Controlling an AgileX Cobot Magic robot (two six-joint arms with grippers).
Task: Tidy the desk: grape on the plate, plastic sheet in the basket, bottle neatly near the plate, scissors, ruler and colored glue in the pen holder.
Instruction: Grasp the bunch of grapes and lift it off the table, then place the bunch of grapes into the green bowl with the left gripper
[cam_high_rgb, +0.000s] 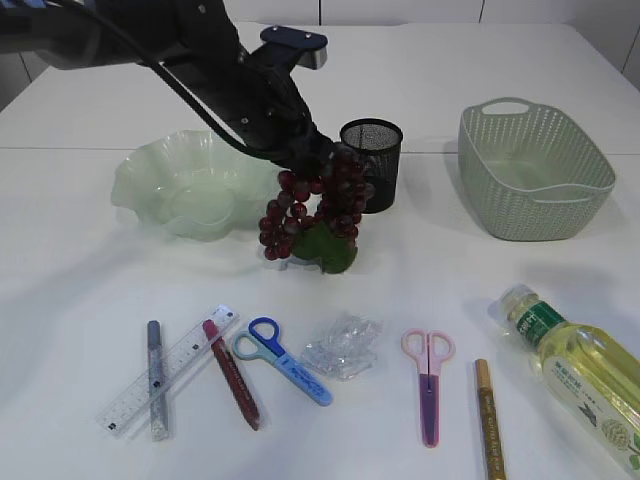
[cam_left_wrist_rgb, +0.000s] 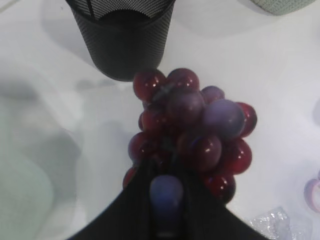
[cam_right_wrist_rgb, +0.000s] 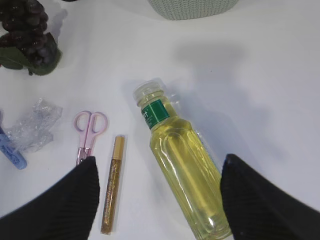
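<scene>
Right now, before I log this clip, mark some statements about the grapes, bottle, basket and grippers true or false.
1. The left gripper is shut on the grape bunch. True.
2. The grape bunch lies in the plate. False: it hangs beside the plate, in front of the pen holder.
3. The bottle stands upright. False: it lies on its side.
4. The right gripper is open above the bottle. True.
5. The plastic sheet is in the basket. False: it lies on the table between the two scissors.

Bright, even light; soft shadows; left wrist view blurred.
</scene>
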